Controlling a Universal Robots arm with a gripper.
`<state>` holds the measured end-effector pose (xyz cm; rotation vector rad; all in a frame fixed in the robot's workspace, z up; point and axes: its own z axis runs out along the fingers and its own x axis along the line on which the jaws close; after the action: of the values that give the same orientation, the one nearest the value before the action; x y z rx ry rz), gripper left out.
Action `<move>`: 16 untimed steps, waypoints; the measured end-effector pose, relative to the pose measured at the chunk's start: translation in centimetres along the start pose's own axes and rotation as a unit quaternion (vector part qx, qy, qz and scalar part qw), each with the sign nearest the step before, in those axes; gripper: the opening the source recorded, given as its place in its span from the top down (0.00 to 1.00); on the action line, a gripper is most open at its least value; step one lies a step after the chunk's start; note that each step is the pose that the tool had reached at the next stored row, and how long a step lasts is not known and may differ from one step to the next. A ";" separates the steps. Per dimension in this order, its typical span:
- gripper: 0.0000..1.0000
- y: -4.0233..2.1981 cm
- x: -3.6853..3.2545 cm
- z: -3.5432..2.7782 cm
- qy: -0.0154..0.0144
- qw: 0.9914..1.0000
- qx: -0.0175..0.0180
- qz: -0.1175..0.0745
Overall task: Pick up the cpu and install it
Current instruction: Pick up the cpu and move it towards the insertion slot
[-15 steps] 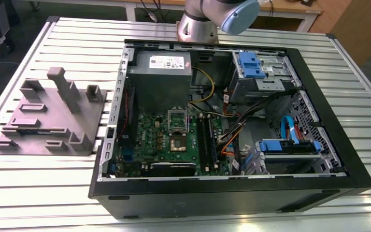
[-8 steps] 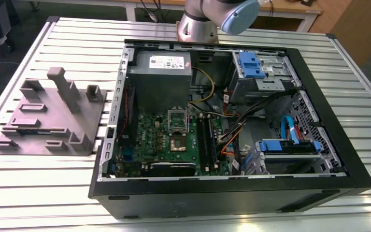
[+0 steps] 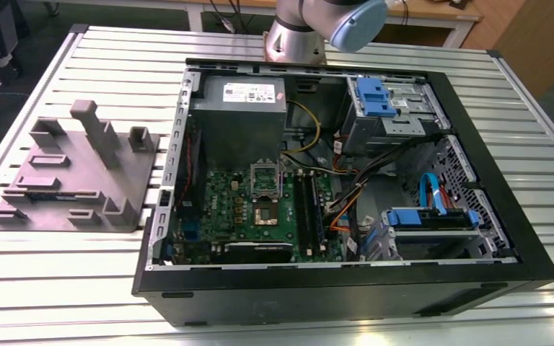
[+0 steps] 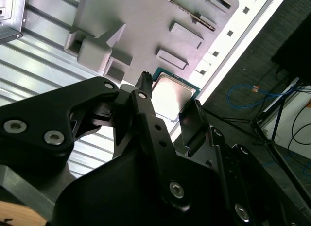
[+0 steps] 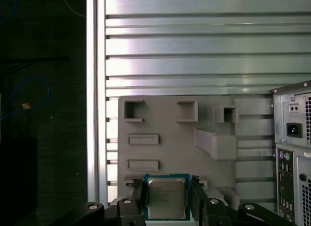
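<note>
The cpu (image 5: 166,199), a small square chip with a silvery top and a thin rim, sits between the two black fingers of my gripper (image 5: 166,183), which is shut on it by its sides. In the second wrist view the cpu (image 4: 176,91) shows between the same fingers of the gripper (image 4: 169,90). It hangs well above the grey moulded fixture (image 5: 194,138) on the slatted table. In the exterior view the motherboard's cpu socket (image 3: 263,207) lies inside the open computer case (image 3: 345,288), its hinged metal frame (image 3: 265,176) swung up.
The fixture (image 3: 75,180) stands at the exterior view's left, with raised posts and pockets. The case's back panel (image 5: 294,153) is beside it. The slatted table's edge (image 5: 96,90) borders dark floor. Inside the case are a power supply (image 3: 243,108), cables and blue drive brackets (image 3: 374,94).
</note>
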<state>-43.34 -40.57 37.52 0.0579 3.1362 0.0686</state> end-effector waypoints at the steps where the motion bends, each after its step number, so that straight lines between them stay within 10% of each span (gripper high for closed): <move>1: 0.53 0.01 -0.31 0.01 0.000 1.000 0.000 0.000; 16: 0.53 0.03 -0.80 0.01 0.000 1.000 0.000 0.000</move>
<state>-42.54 -40.57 37.52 0.0579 3.1361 0.0687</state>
